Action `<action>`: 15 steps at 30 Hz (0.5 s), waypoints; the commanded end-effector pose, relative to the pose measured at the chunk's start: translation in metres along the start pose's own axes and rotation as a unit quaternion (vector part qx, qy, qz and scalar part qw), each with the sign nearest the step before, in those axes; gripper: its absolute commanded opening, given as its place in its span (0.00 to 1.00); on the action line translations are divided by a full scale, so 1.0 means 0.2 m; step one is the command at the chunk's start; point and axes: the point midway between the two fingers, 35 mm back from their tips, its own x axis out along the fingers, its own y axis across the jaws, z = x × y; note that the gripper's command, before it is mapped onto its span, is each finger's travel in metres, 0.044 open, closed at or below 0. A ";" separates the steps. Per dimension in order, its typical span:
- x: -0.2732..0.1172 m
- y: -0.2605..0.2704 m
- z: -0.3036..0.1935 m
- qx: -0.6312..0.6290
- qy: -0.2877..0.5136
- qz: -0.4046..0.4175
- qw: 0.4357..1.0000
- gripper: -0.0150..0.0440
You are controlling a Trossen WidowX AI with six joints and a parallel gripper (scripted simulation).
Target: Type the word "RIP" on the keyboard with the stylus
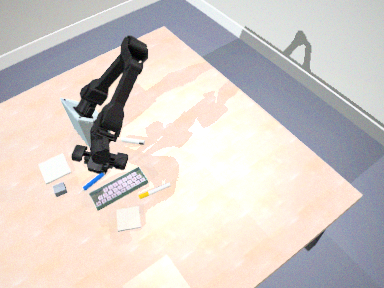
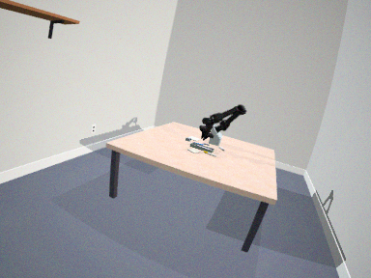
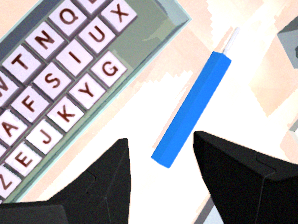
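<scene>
A blue stylus [image 1: 94, 181] [image 3: 192, 107] with a thin pale tip lies on the table beside the keyboard [image 1: 93, 196] [image 2: 202, 148] [image 3: 144, 47]. The green keyboard has pale keys with dark red letters. In the wrist view the I key [image 3: 75, 57] shows, while R and P are out of view. My gripper [image 1: 98, 170] [image 2: 203, 139] [image 3: 161, 137] is partly open, with nothing between its fingers. It is above the blunt end of the blue stylus, which shows between and beyond the fingertips in the wrist view.
A yellow-and-white pen [image 1: 156, 190] lies on the keyboard's other side. A white pen [image 1: 131, 141] with a dark end lies behind the gripper. A grey cube [image 1: 60, 189] [image 3: 290, 42], a white square [image 1: 55, 168] and a cream square [image 1: 128, 219] are nearby. A pale blue stand [image 1: 75, 117] is by the arm's base.
</scene>
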 end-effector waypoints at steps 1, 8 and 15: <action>0.08 -0.25 0.04 0.320 -0.129 -0.033 0.938 0.51; 0.08 -0.25 0.04 0.320 -0.129 -0.033 0.938 0.51; 0.08 -0.25 0.04 0.320 -0.129 -0.033 0.938 0.51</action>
